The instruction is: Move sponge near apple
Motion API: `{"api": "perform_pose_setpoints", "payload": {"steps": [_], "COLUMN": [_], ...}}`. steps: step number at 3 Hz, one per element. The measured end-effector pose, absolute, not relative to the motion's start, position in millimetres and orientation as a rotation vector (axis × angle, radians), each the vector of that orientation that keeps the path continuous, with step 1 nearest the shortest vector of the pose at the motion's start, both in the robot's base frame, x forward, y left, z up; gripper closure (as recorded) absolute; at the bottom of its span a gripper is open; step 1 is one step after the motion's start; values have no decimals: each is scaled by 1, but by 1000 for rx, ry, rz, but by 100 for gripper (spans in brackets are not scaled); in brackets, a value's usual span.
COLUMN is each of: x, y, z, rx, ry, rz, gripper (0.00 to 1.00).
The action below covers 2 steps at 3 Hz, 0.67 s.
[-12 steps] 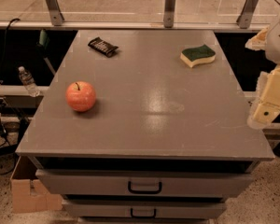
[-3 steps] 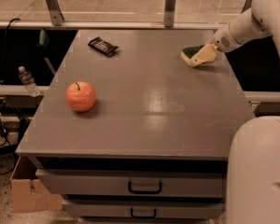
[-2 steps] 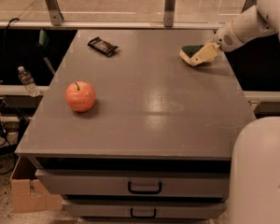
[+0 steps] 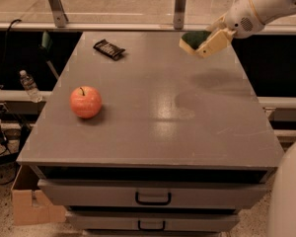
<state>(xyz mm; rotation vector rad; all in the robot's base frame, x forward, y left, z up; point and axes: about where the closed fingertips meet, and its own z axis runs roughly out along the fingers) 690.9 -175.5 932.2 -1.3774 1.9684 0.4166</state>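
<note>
The sponge (image 4: 191,40), dark green on top with pale yellow foam below, is held in the air above the far right part of the grey table (image 4: 153,127). My gripper (image 4: 207,39) is shut on the sponge and comes in from the upper right. The sponge's shadow lies on the table below it. The orange-red apple (image 4: 86,101) with a short dark stem sits on the table's left side, far from the sponge.
A dark candy bar wrapper (image 4: 109,49) lies at the far left of the table. Metal rail posts (image 4: 180,6) stand behind the table. Drawers (image 4: 153,197) are below its front edge. A water bottle (image 4: 28,85) and a cardboard box (image 4: 25,201) are at the left.
My gripper closed on the sponge at the far right and lifted it off the table, moving it a little leftward. The apple and wrapper have not moved.
</note>
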Motion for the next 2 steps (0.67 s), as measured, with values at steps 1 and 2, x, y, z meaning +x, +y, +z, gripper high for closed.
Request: {"api": "perform_pose_setpoints", "payload": {"steps": [1,2], "x": [679,667], "y": [-169,-142], "z": [956,938], "rx": [-1396,-1473], "ry": [1934,1920], "rz": [389,449], "gripper": [100,100]}}
